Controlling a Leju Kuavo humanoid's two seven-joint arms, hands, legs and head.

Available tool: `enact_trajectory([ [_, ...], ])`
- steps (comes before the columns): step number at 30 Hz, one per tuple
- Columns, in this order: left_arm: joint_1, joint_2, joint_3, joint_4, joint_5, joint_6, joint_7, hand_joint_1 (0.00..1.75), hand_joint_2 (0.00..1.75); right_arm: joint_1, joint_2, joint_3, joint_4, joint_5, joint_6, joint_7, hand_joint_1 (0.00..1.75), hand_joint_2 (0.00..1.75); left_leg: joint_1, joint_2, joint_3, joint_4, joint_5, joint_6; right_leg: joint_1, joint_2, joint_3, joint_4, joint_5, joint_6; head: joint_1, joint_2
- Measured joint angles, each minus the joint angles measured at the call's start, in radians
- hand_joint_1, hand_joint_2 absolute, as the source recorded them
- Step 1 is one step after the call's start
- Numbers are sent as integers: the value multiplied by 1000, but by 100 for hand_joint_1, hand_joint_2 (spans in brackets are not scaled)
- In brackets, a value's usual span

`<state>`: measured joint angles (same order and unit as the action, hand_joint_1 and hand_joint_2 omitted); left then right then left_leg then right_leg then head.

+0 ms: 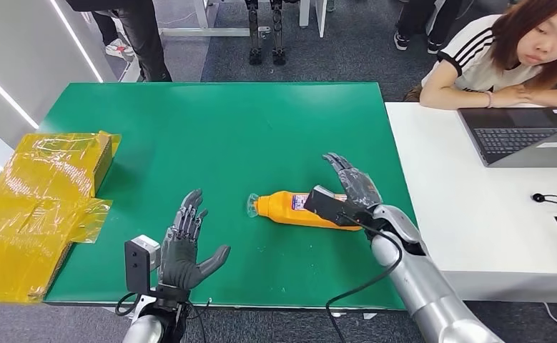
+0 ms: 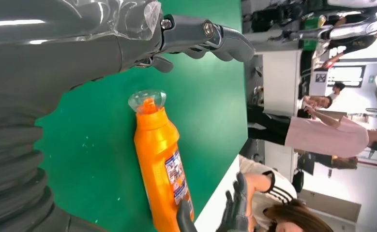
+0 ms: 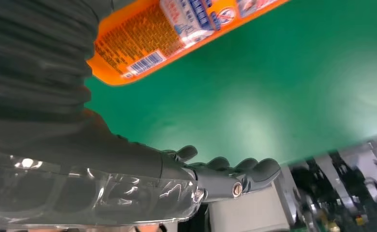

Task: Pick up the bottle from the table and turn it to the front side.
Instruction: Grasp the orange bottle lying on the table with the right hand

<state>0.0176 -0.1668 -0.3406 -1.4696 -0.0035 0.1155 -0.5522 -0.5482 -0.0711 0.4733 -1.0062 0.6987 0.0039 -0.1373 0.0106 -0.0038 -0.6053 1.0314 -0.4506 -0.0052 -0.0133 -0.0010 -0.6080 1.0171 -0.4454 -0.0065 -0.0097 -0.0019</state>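
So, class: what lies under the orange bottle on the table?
The orange bottle lies on its side directly on the green table. Nothing else shows beneath it. The right hand and its wrist camera cover the base end, so that part stays unseen.

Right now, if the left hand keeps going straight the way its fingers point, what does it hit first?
Probably nothing: the left hand points up the bare green table, passing left of the lying orange plastic bottle, though depth is uncertain.

Bottle [image 1: 289, 209] on table [image 1: 218, 128] — between left hand [image 1: 186, 243], right hand [image 1: 354, 187].
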Motion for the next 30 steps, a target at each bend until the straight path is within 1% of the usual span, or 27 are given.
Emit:
enact_trajectory([
  [5,-16,9,0,35,12,-8,26,0,175,-158,-29,84,188,12,112,27,0,175,0,0,0,0,0,0,0,0,-1,0,0,0,0,0],
  [8,-26,13,-3,52,25,-39,63,0,175,-236,-38,131,275,-5,214,32,0,175,0,0,0,0,0,0,0,0,-1,0,0,0,0,0],
  [12,-40,16,-5,79,95,-131,123,0,175,-316,-48,197,359,-16,343,35,0,175,0,0,0,0,0,0,0,0,0,0,0,0,0,0],
  [15,-56,17,-5,103,171,-204,156,0,175,-352,-58,242,403,-45,411,33,0,175,0,-1,0,0,0,1,0,-1,0,0,0,0,0,0],
  [19,-76,19,-5,137,218,-249,169,0,175,-363,-64,274,442,-102,433,17,0,175,0,0,0,1,1,1,0,0,0,0,1,1,0,0],
  [25,-112,21,-5,184,253,-299,178,0,175,-363,-64,298,483,-216,460,-15,0,175,0,0,0,1,1,1,0,0,0,0,1,1,0,0],
  [30,-131,21,-5,214,265,-316,183,0,175,-362,-62,308,502,-248,464,-22,0,175,0,0,0,1,1,1,0,0,0,0,1,1,0,0],
])
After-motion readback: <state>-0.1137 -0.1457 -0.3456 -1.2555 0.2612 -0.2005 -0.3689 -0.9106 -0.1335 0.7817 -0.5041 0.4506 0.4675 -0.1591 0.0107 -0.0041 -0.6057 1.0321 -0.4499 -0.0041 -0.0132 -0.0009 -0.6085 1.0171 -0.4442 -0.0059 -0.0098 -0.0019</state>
